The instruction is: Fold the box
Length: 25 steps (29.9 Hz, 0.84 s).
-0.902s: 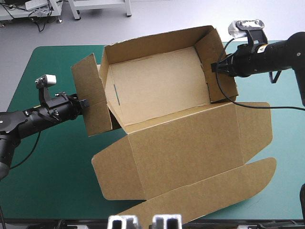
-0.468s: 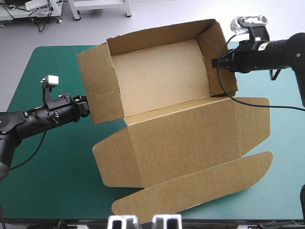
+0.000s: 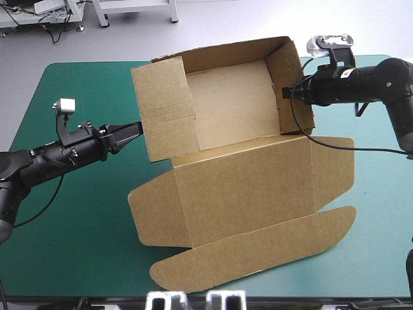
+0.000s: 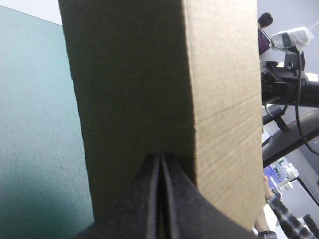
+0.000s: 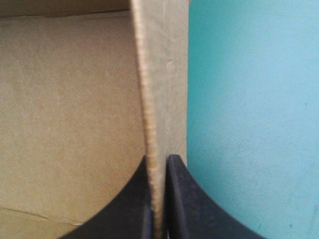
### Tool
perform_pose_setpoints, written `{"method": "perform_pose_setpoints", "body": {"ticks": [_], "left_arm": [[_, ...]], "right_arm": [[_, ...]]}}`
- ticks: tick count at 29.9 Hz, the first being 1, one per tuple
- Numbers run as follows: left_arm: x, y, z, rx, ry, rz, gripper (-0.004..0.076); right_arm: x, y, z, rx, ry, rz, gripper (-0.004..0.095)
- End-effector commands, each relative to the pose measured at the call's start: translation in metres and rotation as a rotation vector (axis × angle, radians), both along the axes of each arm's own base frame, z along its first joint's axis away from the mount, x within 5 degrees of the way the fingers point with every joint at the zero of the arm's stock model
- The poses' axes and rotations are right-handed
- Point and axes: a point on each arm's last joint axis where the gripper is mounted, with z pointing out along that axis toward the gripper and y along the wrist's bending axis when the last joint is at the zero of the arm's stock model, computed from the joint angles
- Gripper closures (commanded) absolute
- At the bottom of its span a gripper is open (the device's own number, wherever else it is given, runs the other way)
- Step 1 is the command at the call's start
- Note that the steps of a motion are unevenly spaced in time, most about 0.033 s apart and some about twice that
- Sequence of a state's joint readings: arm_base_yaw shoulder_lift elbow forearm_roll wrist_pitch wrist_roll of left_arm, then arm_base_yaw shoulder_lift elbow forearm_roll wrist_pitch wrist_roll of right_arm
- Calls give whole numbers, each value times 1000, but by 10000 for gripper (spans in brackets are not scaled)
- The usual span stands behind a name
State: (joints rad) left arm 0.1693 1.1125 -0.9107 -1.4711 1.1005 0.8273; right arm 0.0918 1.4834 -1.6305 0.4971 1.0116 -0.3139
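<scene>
Brown box (image 3: 232, 110) sits mid-table in the high view. The tray part is toward the far edge, walls up, open on top. The lid (image 3: 245, 187) lies flat on the teal-green cover (image 3: 71, 219) and reaches toward the near edge. Its long tuck flap (image 3: 258, 255), with rounded ends, is nearest the robot. My left hand (image 3: 137, 127) comes in low from the left, fingers pressed together into one point, the tip touching the raised left wall (image 3: 168, 110). My right hand (image 3: 286, 91) is at the rim of the right wall (image 3: 293, 81), pinching it. The cover shows on both sides of the box.

Left wrist view: my left hand (image 4: 160, 157) is closed into a pointed arch, its tip against the brown board. The box (image 4: 134, 89) stands upright ahead of it, with a vertical corner running up. The teal-green cover (image 4: 35, 129) lies beside it.

Right wrist view: my right hand (image 5: 158, 159) clamps the wall edge-on, with the board between the black fingers. The inside of the box (image 5: 70, 99) is on one side of that wall and the cover (image 5: 249, 99) on the other.
</scene>
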Motion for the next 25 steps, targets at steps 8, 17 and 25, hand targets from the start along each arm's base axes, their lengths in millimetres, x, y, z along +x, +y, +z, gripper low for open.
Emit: {"method": "perform_pose_setpoints", "body": {"ticks": [8,17,25], "left_arm": [[-8,-5,19,-56,-102,-59,682],[-9,-6,22,-70,-125,-77,359],[-3,-1,14,26,-113,-3,358]], "right_arm": [[-8,4,27,94,-138,-1,920],[0,24,18,92,-128,53,921],[3,36,13,97,-122,81,921]]}}
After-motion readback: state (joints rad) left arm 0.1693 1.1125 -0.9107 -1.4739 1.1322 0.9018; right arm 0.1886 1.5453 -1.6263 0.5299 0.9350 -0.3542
